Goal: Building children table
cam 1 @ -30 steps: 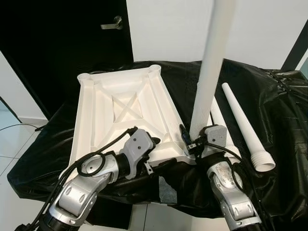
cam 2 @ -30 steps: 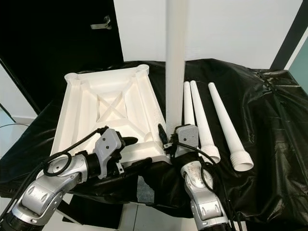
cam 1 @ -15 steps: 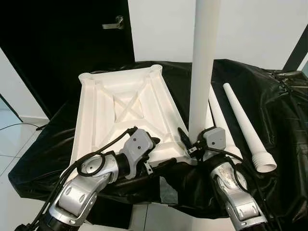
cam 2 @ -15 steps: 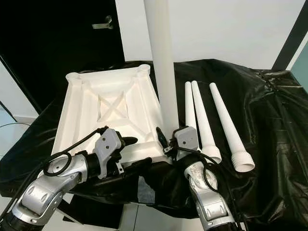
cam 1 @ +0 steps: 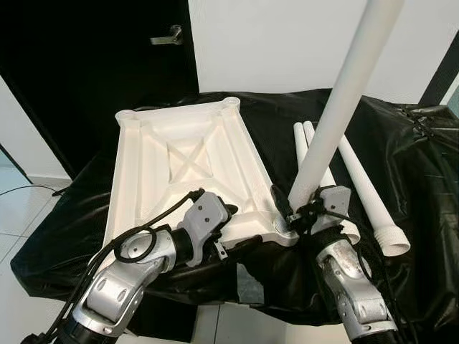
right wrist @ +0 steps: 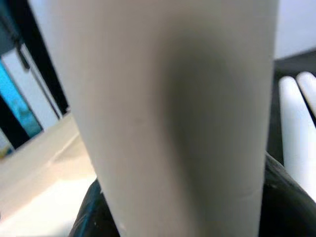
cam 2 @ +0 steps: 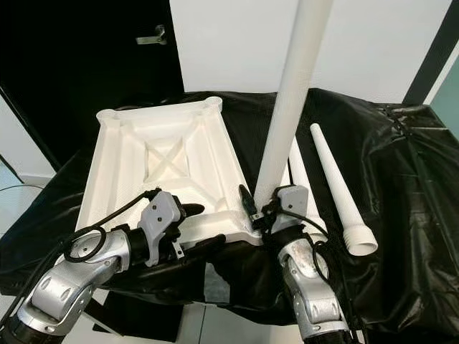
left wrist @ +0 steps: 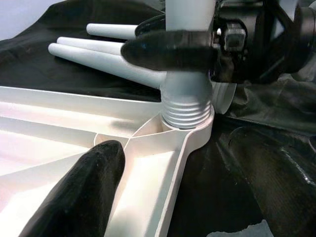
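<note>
Left wrist view: right claw (left wrist: 190,47) clamped on table leg (left wrist: 186,106), threads at corner socket.

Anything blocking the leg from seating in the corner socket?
Nothing visible. The leg, held in the right pincer, has its threaded end already in the tabletop's near corner socket, threads exposed and leg tilted.

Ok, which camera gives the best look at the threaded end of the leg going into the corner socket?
The left wrist view: the threaded end sits close up, partly seated in the corner socket. In the eye views the right gripper partly hides that joint; the right wrist view gives only the leg shaft, blurred.
</note>
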Robot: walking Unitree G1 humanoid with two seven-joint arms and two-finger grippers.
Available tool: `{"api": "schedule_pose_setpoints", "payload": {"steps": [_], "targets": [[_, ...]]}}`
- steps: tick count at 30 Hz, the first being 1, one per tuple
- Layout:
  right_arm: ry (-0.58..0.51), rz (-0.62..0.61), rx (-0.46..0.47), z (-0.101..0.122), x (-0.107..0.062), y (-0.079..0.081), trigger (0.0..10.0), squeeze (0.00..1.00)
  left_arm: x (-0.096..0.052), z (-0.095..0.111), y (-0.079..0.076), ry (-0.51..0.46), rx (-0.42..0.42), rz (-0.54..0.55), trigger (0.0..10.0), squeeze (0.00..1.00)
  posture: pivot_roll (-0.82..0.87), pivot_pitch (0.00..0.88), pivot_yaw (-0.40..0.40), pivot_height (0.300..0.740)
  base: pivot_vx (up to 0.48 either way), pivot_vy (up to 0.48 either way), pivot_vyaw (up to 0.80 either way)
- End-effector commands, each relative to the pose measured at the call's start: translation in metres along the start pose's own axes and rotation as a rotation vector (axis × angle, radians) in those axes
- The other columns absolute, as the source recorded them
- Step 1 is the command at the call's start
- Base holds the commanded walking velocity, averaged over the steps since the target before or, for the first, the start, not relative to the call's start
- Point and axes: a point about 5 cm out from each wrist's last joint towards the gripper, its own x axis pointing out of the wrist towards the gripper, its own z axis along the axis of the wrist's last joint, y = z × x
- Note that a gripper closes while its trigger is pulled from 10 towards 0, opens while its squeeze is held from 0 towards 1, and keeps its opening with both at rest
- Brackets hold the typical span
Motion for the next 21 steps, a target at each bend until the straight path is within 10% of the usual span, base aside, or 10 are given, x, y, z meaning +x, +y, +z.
{"api": "schedule_pose_setpoints", "payload": {"steps": [1, 9, 21], "targets": [[0.110, -0.027, 0.040, -0.0196, -0.0065, -0.0031, 10.0, 0.00, -0.0015, 0.0027, 0.0025, 0.004, 0.012, 0.007, 10.0, 0.00, 0.05, 0.000, 0.040, 0.740, 0.000, 0.000, 0.00], [0.110, -0.022, 0.051, -0.0208, -0.0065, -0.0033, 10.0, 0.00, -0.0016, 0.0029, 0.0024, 0.003, 0.009, 0.007, 10.0, 0.00, 0.05, 0.000, 0.039, 0.740, 0.000, 0.000, 0.00], [0.172, 0.160, -0.230, -0.0258, -0.0135, -0.0013, 10.0, 0.00, -0.0010, 0.0029, 0.0015, -0.002, 0.007, 0.005, 10.0, 0.00, 0.05, 0.000, 0.035, 0.740, 0.000, 0.000, 0.00]]}}
